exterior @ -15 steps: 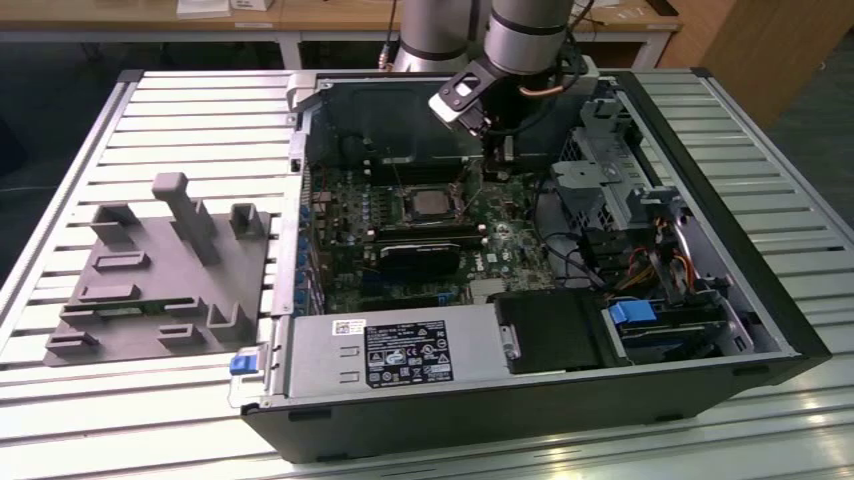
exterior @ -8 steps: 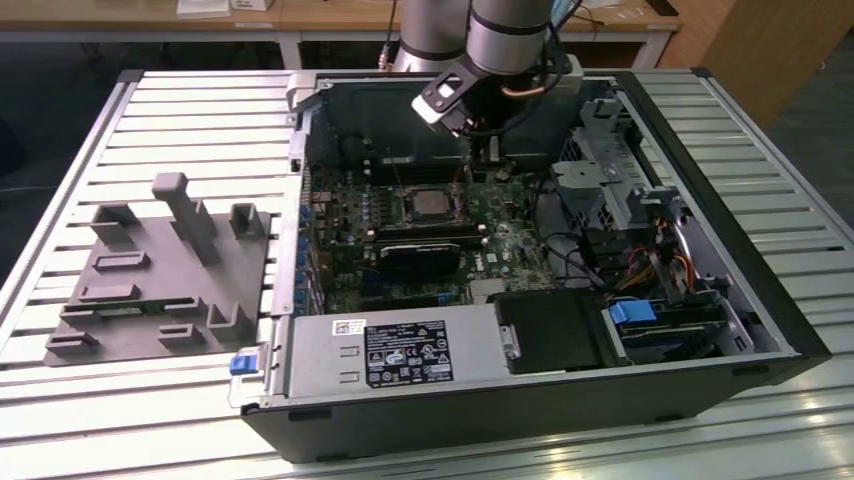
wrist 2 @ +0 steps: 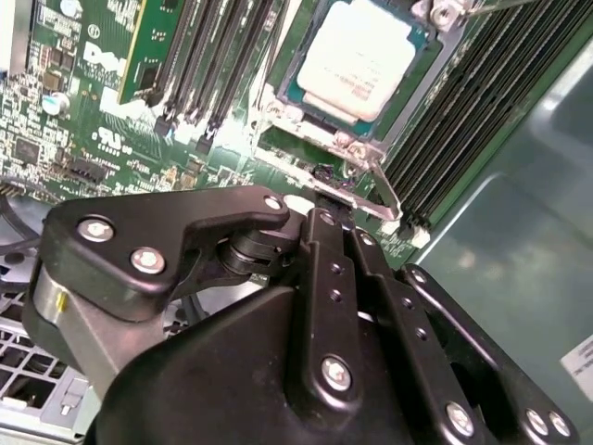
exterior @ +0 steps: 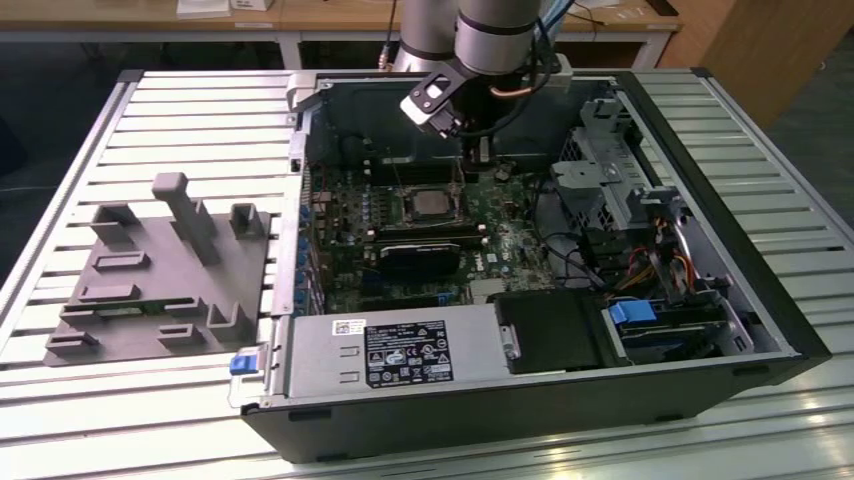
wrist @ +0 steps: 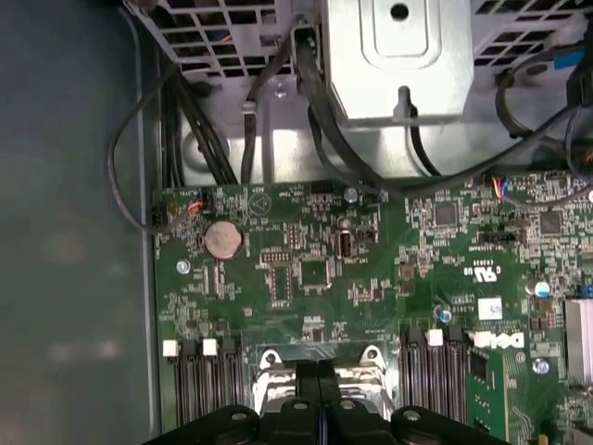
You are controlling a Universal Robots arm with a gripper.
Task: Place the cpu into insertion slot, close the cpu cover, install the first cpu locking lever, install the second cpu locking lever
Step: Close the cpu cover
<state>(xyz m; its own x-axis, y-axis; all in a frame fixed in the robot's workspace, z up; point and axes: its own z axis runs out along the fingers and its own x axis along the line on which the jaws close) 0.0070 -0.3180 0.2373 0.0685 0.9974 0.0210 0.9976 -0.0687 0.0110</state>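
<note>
Black metal jaws, clenched tip to tip with nothing visible between, down just beside the silver edge of the cover in the second wrist view; whether touching it, impossible to tell. Right by the tips, a thin lever slanting away from the cover's corner. The cpu, pale top up, seated flat in the slot, cover still raised beside it. Long black memory slots on both sides of the slot. Green board spreading beyond, with a round coin cell near one edge in the first wrist view. In the exterior view, arm reaching down into the open case, just beyond the slot. Grey power supply along the case's near wall. Case lying on a slatted surface, with a grey fixture well apart toward the exterior view's left.
</note>
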